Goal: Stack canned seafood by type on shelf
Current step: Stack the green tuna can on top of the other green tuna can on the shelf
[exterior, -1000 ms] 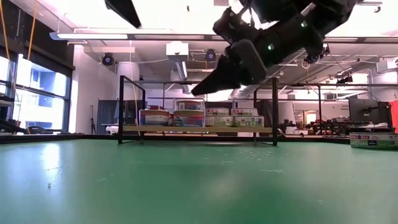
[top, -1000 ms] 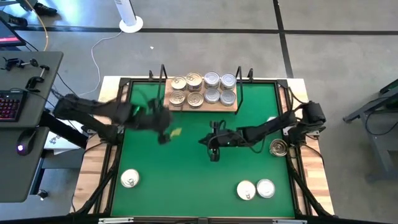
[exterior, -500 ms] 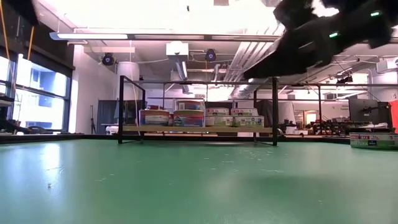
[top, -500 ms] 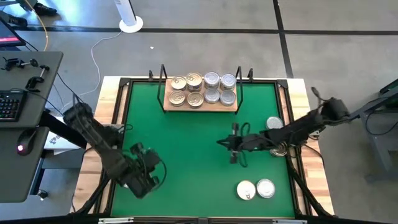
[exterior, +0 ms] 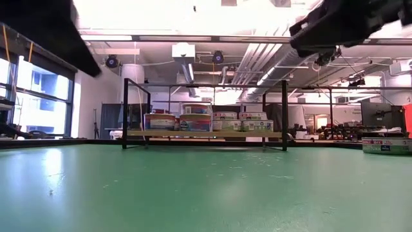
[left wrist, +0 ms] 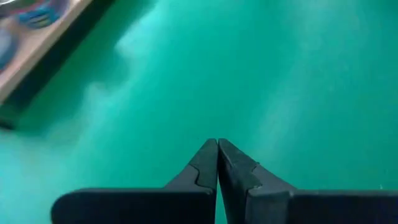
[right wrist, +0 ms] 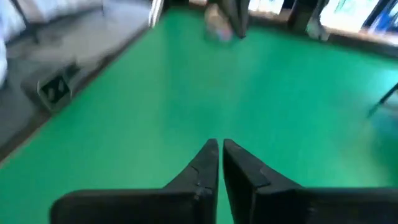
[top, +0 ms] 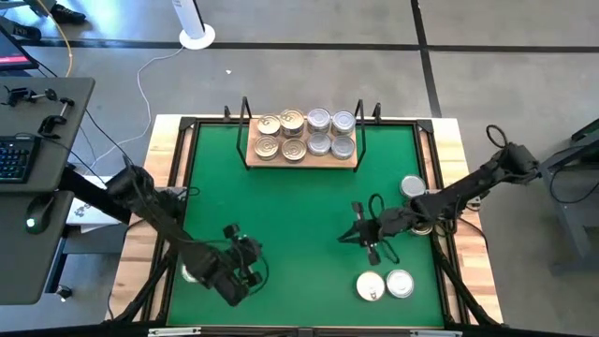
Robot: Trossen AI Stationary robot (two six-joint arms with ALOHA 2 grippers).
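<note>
The shelf (top: 301,150) stands at the mat's far middle. It carries gold-lidded cans (top: 281,136) on its left and silver-lidded cans (top: 331,133) on its right, stacked in the low view (exterior: 196,121). Loose cans lie near the right edge (top: 412,187) and at the near right (top: 372,285), (top: 400,283). Another can (top: 190,274) shows partly under my left arm. My left gripper (top: 253,267) hangs shut and empty over the near left of the mat (left wrist: 217,142). My right gripper (top: 348,234) hangs shut and empty right of centre (right wrist: 219,143).
The green mat (top: 290,215) lies bare between the two grippers and in front of the shelf. Black frame rails (top: 178,187) run along the mat's sides. A desk with a keyboard (top: 14,159) stands left of the table.
My left gripper has swung from in front of the shelf's left end toward the table's near left and sunk lower, its arm now covering most of the can there. My right gripper has drawn back from the mat's centre toward the right edge and a little nearer. Both stayed shut.
</note>
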